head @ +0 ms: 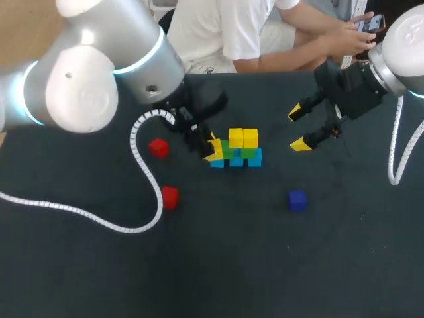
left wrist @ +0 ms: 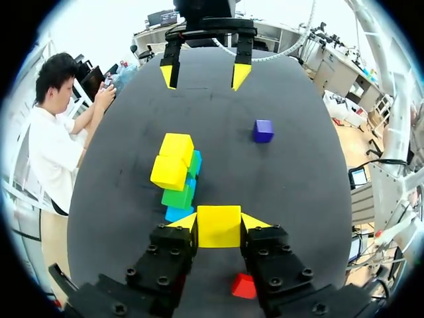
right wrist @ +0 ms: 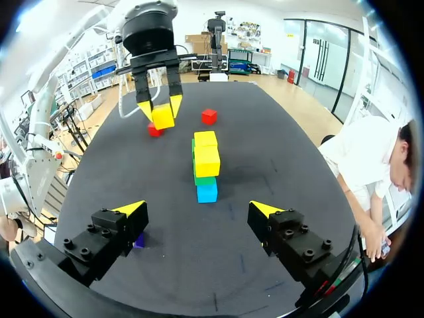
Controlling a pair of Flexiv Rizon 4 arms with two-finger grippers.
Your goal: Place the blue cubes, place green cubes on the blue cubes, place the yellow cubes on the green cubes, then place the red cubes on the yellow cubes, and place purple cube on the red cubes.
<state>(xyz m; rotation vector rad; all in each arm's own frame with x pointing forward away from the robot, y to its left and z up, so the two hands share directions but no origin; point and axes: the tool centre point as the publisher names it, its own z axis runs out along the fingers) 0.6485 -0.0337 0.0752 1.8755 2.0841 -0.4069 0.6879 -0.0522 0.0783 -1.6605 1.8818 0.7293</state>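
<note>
A far red cube [head: 158,148] and a near red cube [head: 170,197] lie apart toward the surface's left edge. The left hand [left wrist: 218,220] grips a yellow cube [left wrist: 218,229] just beside the mid-surface stack [head: 236,151] of blue, green and yellow cubes. A purple cube [head: 297,200] sits alone, nearer the right edge. The right hand [head: 300,129] hangs wide open toward the far edge.

Left gripper [head: 213,151] sits mid-table, pinched on a yellow cube [left wrist: 218,226]; right gripper [head: 297,129] hangs far right, fingers wide apart.
</note>
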